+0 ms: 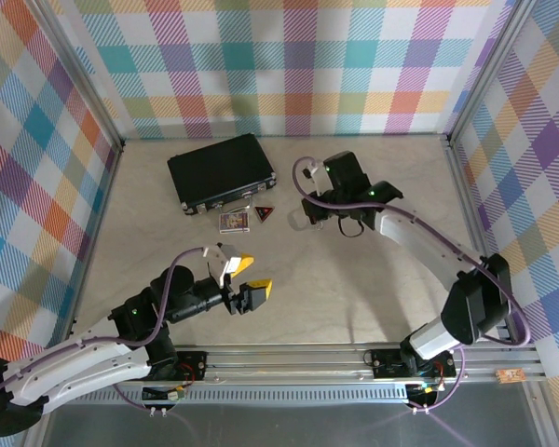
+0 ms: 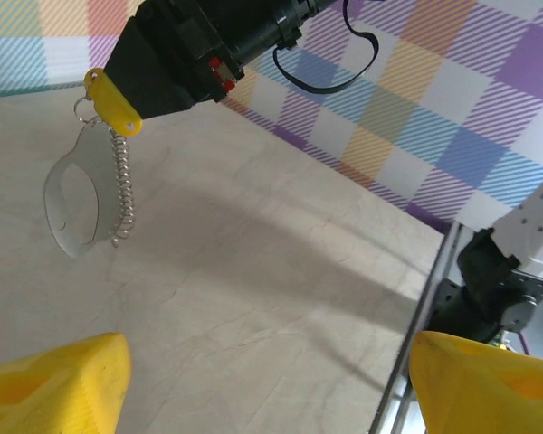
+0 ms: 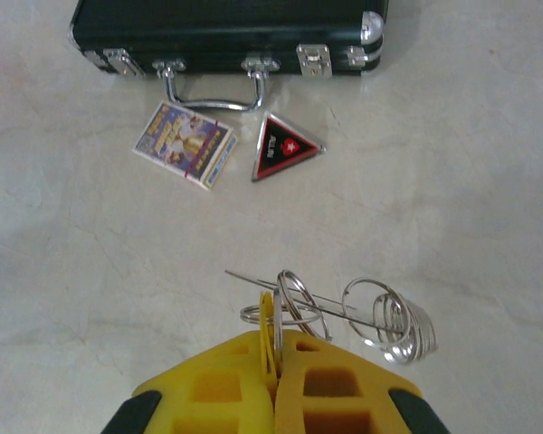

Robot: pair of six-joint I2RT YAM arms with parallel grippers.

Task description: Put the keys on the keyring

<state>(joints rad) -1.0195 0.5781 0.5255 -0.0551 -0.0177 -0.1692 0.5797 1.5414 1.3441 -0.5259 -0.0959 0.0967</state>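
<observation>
My right gripper (image 3: 279, 339) is shut on a yellow-headed key (image 3: 270, 316) that sits among silver rings (image 3: 294, 303) and a coiled chain (image 3: 400, 327). In the left wrist view the key's yellow head (image 2: 114, 105) sticks out of the right gripper, and the flat grey oval keyring (image 2: 71, 204) and its chain (image 2: 120, 188) hang below it above the table. My left gripper (image 2: 271, 384) is open with nothing between its yellow fingers (image 2: 59, 384), well short of the keyring. From above, the left gripper (image 1: 252, 276) is near the front and the right gripper (image 1: 319, 214) is mid-table.
A black case (image 3: 226, 32) lies at the back left, also seen from above as the case (image 1: 222, 169). In front of it lie a small picture card (image 3: 185, 143) and a red-and-black triangular tag (image 3: 284, 148). A metal rail (image 1: 354, 356) runs along the near edge.
</observation>
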